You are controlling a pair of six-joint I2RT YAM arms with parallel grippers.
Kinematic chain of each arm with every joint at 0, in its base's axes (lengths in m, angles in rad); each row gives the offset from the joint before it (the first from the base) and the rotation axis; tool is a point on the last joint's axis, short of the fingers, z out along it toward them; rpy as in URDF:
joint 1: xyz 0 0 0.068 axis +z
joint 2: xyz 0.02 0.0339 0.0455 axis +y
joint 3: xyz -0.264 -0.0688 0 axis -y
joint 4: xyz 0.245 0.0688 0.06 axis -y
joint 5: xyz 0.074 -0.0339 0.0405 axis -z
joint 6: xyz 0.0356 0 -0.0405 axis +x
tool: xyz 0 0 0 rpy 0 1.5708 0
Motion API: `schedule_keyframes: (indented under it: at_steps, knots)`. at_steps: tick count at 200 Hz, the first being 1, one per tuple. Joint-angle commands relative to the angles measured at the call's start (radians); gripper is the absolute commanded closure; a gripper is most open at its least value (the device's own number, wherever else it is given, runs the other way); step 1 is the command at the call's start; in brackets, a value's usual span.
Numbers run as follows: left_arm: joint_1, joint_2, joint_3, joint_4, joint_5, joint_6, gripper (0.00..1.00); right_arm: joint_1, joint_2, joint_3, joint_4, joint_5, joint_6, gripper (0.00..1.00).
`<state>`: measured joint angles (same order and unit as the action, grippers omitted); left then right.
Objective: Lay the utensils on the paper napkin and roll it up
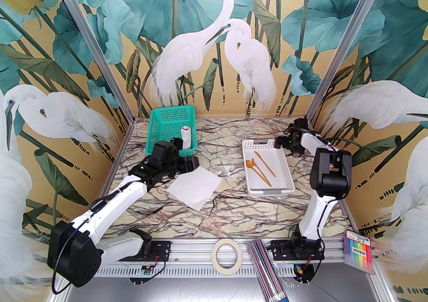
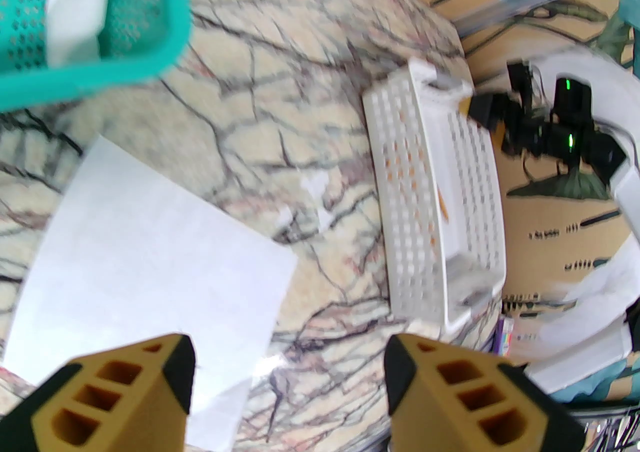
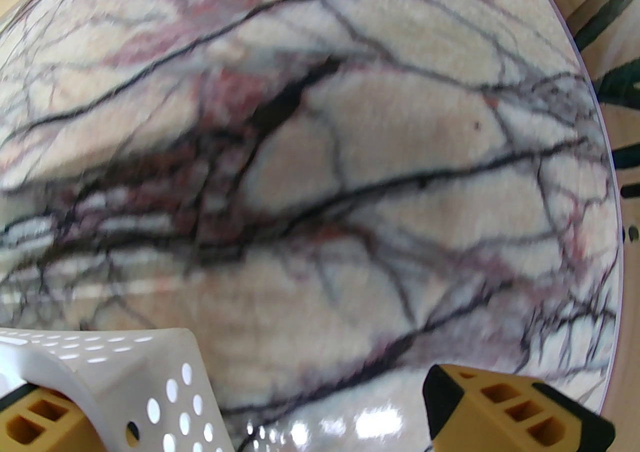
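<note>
**A:** Which step are we on?

**B:** An early one, I'd judge. On the marble table the white tray holds all the utensils, and the paper napkin lies flat and bare beside it.

**A:** And the next move?

**B:** A low pinch on one slim piece. The right gripper is spread wide and empty at the tray's far end. The left gripper is also parted and empty, over the napkin's edge.

**A:** Do the views differ?

**B:** From above, spoon, fork and knife show plainly. The left wrist camera catches just orange through the tray's holes and a tip past the rim.
</note>
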<state>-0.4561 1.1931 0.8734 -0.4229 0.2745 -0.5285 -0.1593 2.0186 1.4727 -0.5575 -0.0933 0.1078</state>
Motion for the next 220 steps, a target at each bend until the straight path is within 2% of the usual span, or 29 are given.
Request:
schedule_keyframes:
  at_steps: [1, 30, 80, 127, 178, 220]
  knots:
    - [-0.045, 0.025, -0.028, 0.014, -0.035, -0.049, 0.32, -0.005, 0.007, 0.035, -0.021, -0.005, 0.005, 0.01]
    - [-0.093, 0.071, -0.045, 0.073, -0.041, -0.075, 0.32, -0.005, -0.057, -0.009, 0.008, -0.04, 0.027, 0.01]
    - [-0.123, 0.14, -0.054, 0.158, -0.008, -0.105, 0.33, -0.005, -0.188, -0.098, 0.008, -0.091, 0.034, 0.01]
    - [-0.18, 0.25, -0.032, 0.225, -0.007, -0.121, 0.34, -0.005, -0.455, -0.271, 0.047, -0.123, 0.095, 0.01]
    - [-0.21, 0.375, 0.016, 0.243, -0.035, -0.111, 0.34, 0.001, -0.727, -0.404, 0.056, -0.295, 0.192, 0.01]
    - [-0.22, 0.454, 0.064, 0.218, -0.07, -0.093, 0.34, 0.005, -0.895, -0.471, -0.004, -0.294, 0.216, 0.01]
